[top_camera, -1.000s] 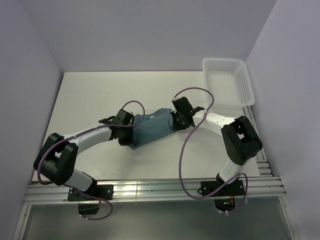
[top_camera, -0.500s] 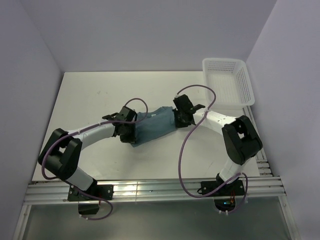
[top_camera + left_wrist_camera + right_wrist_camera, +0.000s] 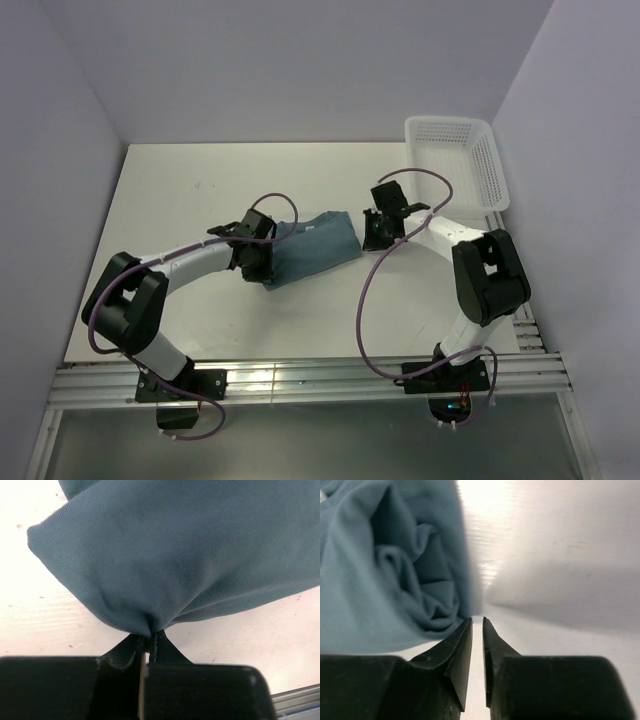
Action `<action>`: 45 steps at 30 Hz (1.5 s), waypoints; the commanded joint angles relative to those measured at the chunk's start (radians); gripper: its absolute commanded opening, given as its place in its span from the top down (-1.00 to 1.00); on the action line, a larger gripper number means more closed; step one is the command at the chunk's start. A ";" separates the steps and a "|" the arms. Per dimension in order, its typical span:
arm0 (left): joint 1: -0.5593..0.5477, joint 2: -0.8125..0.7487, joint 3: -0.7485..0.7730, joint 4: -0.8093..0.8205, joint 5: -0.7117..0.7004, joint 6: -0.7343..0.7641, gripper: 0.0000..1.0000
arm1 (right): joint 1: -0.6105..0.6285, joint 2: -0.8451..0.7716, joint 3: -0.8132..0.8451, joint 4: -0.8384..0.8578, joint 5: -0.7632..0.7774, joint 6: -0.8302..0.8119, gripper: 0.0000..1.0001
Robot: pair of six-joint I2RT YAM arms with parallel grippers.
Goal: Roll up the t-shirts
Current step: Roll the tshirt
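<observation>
The teal t-shirt (image 3: 312,247) lies folded into a short bundle in the middle of the table. My left gripper (image 3: 263,263) is shut on the cloth at the bundle's left end; in the left wrist view the jaws (image 3: 150,636) pinch a fold of the t-shirt (image 3: 190,555). My right gripper (image 3: 372,238) sits on the table just right of the bundle, apart from it. Its jaws (image 3: 477,622) are nearly together with only a narrow gap and hold nothing. The folded end of the t-shirt (image 3: 395,570) shows at the left of that view.
A white mesh basket (image 3: 455,165) stands at the back right corner of the table. Grey walls close in the back and both sides. A metal rail runs along the near edge by the arm bases.
My right gripper has come off the t-shirt's right end and moved right and back. My left gripper has hardly moved, still holding the cloth.
</observation>
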 commanded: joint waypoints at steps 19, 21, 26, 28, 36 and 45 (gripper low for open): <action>0.008 0.036 0.043 -0.068 0.178 -0.153 0.99 | -0.060 -0.184 -0.012 -0.060 -0.180 0.391 -1.00; 0.006 0.056 0.052 -0.067 0.207 -0.200 0.99 | -0.056 -0.232 -0.069 -0.023 -0.189 0.453 -1.00; -0.008 0.079 0.063 -0.029 0.268 -0.337 0.99 | -0.005 -0.321 -0.205 0.097 -0.156 0.615 -1.00; -0.020 0.079 0.054 0.005 0.294 -0.410 0.99 | 0.023 -0.364 -0.263 0.207 -0.131 0.675 -1.00; -0.074 0.056 0.049 0.106 0.391 -0.587 0.99 | 0.110 -0.324 -0.487 0.516 -0.059 0.827 -1.00; -0.100 0.027 -0.015 0.171 0.448 -0.642 0.99 | 0.110 -0.157 -0.497 0.800 -0.143 0.815 -1.00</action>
